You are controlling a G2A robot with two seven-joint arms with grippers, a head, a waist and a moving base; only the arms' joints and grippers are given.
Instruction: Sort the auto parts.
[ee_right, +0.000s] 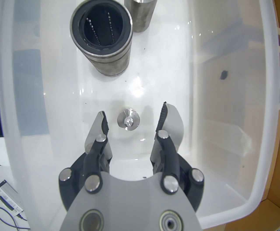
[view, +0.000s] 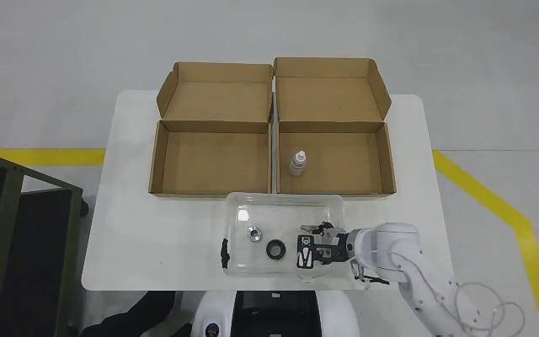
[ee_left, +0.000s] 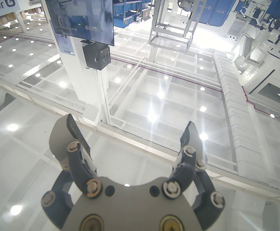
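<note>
The clear plastic bin [view: 278, 211] sits on the white table [view: 135, 211]. The right gripper [ee_right: 133, 110] is lowered inside it, near the end where its arm comes in. Its fingers are spread apart and hold nothing, one on each side of a small silver round-headed metal part [ee_right: 128, 121] that stands on the bin's floor, clear of both fingers. Farther along the bin floor stands a grey steel bearing sleeve with a black lining [ee_right: 101, 37], and just past it a plain grey metal cylinder [ee_right: 141, 14]. Just beyond the bin's far long wall lies an open brown cardboard box [view: 354, 168] holding a small white bottle-shaped part [view: 297, 162], with a second open cardboard box [view: 210, 164] beside it. The left gripper [ee_left: 131, 135] points up at the ceiling with its fingers wide apart and nothing between them; its place relative to the bin cannot be told.
</note>
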